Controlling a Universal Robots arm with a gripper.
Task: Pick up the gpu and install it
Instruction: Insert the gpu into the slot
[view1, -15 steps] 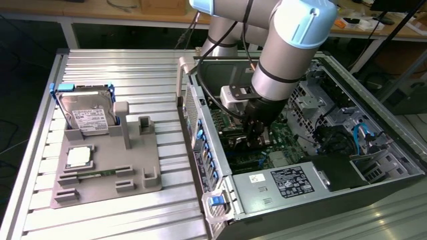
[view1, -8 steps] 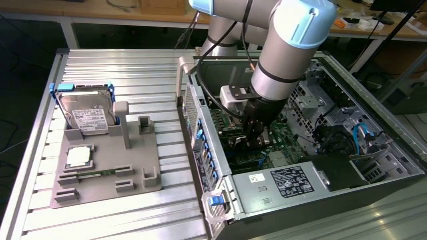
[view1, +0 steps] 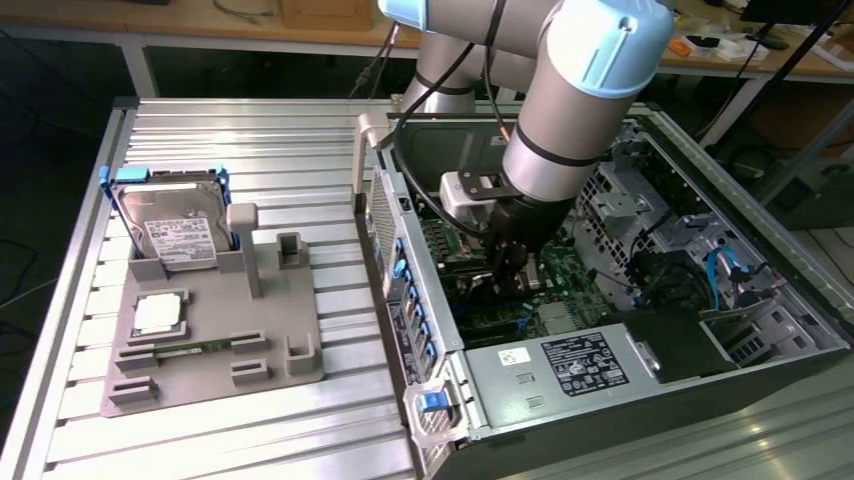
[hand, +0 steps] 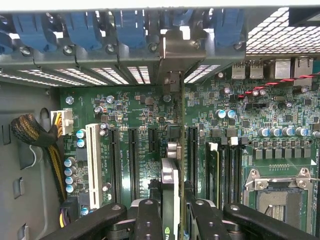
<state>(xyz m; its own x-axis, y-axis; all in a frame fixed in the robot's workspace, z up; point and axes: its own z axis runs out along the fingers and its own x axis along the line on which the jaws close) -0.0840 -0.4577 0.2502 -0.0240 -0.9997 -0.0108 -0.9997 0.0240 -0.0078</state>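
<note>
1. Robot arm (view1: 574, 120) reaching down into an open computer case (view1: 394, 240) that lies on a metal desk (view1: 267, 140).
2. Its hand (hand: 170, 210) is partly closed, clamped on the graphics card (hand: 170, 182), which stands on edge between the fingers.
3. The card is over the green motherboard (hand: 135, 105), among its long black slots. Whether it is seated is unclear.
4. Beside the case, a hard drive (view1: 174, 235) rests in a grey holder (view1: 220, 345).
</note>
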